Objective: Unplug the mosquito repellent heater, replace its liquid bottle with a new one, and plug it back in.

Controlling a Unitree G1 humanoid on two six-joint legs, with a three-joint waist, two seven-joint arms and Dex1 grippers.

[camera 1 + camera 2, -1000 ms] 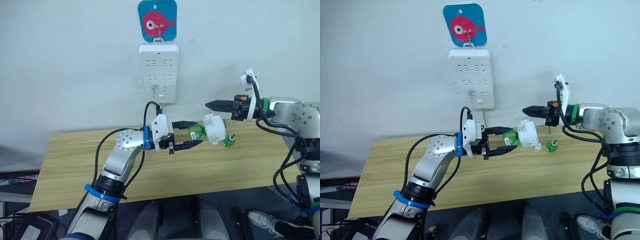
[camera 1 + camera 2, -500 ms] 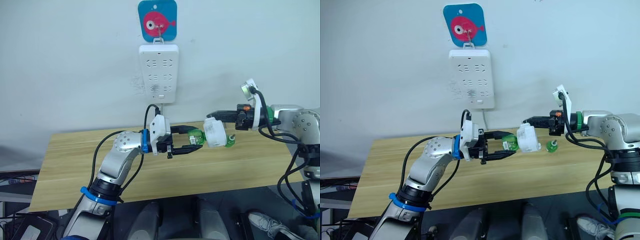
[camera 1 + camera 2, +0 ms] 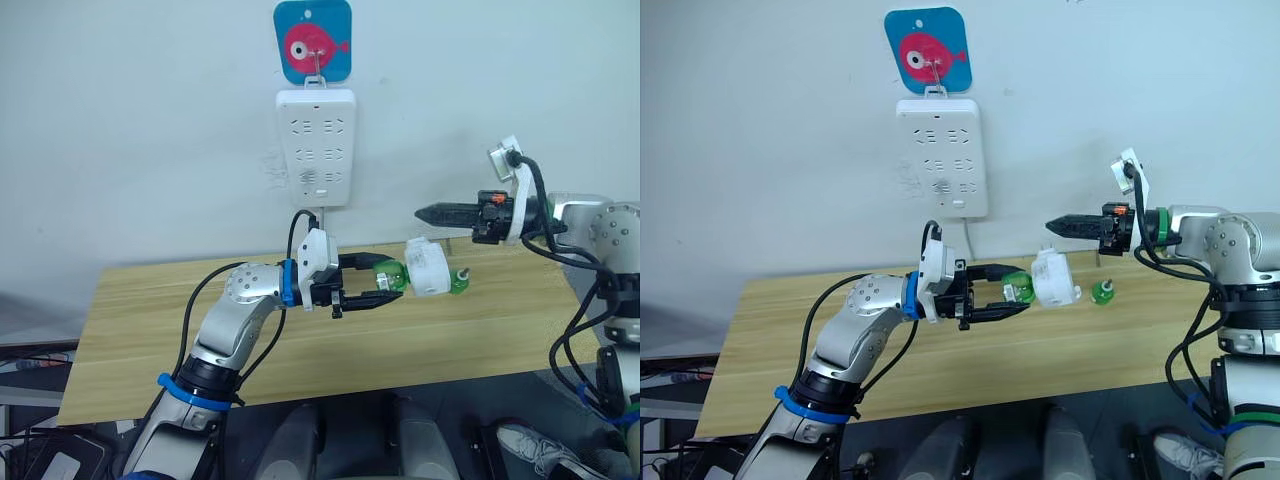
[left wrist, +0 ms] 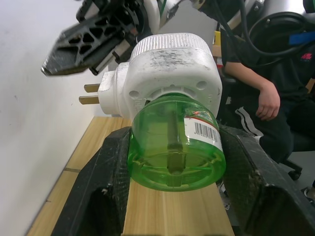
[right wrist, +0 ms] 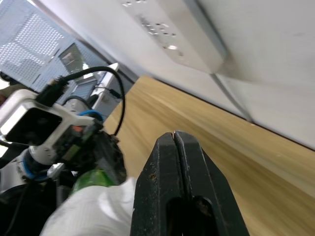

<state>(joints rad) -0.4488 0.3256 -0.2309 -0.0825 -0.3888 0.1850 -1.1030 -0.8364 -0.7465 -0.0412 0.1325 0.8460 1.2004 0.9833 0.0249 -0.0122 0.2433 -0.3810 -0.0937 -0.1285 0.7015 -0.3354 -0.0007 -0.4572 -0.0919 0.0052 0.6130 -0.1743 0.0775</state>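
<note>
the green liquid bottle (image 4: 173, 147) carries a small label with a barcode and a red mark; its print is too small to read. it is clear green plastic with a dark wick running up its middle, and it is seated in the mosquito repellent heater (image 3: 427, 268), a white, rounded, scuffed plastic unit with a ribbed round top and two metal prongs (image 4: 88, 94) sticking out of one side. the left gripper (image 3: 384, 281) clamps the bottle between its two black fingers and holds bottle and heater in the air above the wooden desk (image 3: 150, 330), right of centre. the right gripper (image 3: 428, 212) has its fingers pressed together on nothing and hangs just above and right of the heater, apart from it. a second green bottle (image 3: 458, 282) stands on the desk just right of the heater. on the far wall hangs a white power strip (image 3: 317, 146) under a blue card with a pink fish (image 3: 312, 41). a seated person (image 4: 256, 83) in dark clothes shows in the left wrist view.
</note>
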